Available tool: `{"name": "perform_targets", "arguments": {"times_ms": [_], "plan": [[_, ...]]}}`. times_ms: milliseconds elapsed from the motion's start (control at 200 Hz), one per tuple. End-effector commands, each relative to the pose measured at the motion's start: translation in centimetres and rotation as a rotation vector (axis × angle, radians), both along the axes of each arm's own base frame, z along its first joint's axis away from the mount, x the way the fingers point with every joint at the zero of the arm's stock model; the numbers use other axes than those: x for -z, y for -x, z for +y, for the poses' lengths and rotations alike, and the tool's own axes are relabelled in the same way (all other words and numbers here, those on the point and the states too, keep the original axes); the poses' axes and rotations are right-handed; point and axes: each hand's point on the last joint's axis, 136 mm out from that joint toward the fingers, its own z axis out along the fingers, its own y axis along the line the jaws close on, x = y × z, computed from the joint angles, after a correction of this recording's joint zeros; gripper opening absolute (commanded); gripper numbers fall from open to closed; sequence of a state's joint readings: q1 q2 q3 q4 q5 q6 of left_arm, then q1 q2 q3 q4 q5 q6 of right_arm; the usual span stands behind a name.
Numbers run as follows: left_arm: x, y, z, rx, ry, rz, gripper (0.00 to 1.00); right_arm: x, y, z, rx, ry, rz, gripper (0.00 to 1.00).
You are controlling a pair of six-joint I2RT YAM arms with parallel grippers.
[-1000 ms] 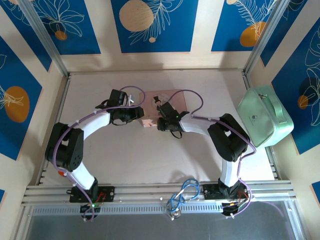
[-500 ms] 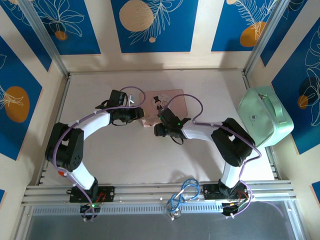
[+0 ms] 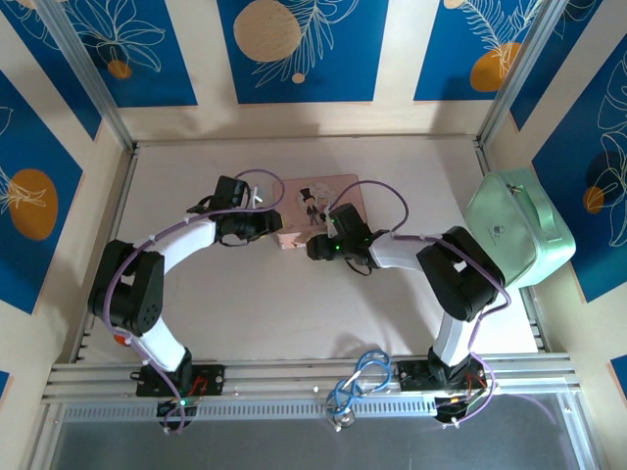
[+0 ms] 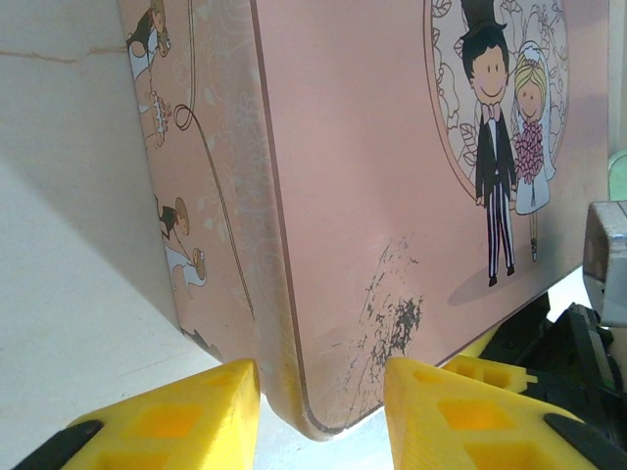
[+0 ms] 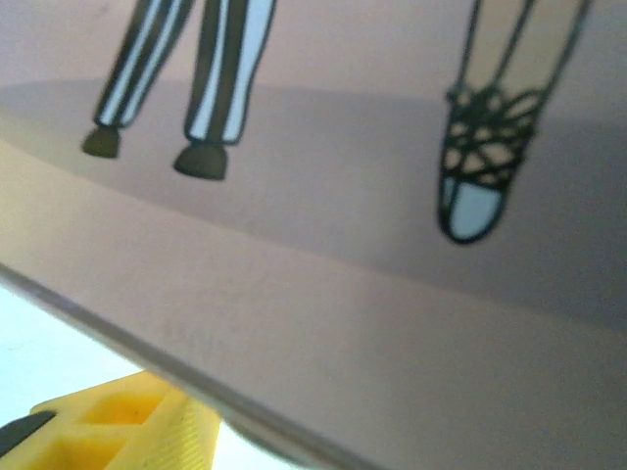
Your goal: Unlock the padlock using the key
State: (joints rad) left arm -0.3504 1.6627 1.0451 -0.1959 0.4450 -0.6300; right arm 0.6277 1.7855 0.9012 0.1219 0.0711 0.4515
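Note:
A pink tin box (image 3: 338, 194) with a cartoon wedding couple on its lid lies at the table's middle. My left gripper (image 3: 277, 229) is shut on the box's near left corner (image 4: 323, 392): one yellow finger (image 4: 196, 411) presses the side wall and the other finger (image 4: 460, 411) lies against the lid. My right gripper (image 3: 318, 245) sits at the box's near edge. In the right wrist view the lid (image 5: 372, 245) is very close, one yellow finger (image 5: 127, 426) shows under its rim, and the other is hidden. The padlock and the key are hidden.
A mint-green case (image 3: 517, 225) leans against the right wall. A loop of blue cable (image 3: 358, 384) hangs at the near rail between the arm bases. Wooden walls with blue panels close the table on three sides.
My right gripper has turned a little and opened wider at the box's near edge, uncovering more of the wedding couple picture. The left gripper and the box have stayed put.

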Motion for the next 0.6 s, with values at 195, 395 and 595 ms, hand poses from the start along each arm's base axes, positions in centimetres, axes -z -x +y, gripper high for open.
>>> {"name": "perform_targets", "arguments": {"times_ms": [195, 395, 595], "plan": [[0.29, -0.30, 0.40, 0.003, 0.000, 0.015, 0.38, 0.36, 0.02, 0.45, -0.036, -0.021, -0.004, 0.48], [0.46, -0.31, 0.46, 0.002, -0.005, 0.018, 0.37, 0.32, 0.20, 0.26, -0.033, -0.023, -0.001, 0.36], [0.59, -0.25, 0.48, 0.001, -0.006, 0.019, 0.37, 0.40, 0.56, 0.00, -0.025, -0.021, 0.013, 0.22]]}}
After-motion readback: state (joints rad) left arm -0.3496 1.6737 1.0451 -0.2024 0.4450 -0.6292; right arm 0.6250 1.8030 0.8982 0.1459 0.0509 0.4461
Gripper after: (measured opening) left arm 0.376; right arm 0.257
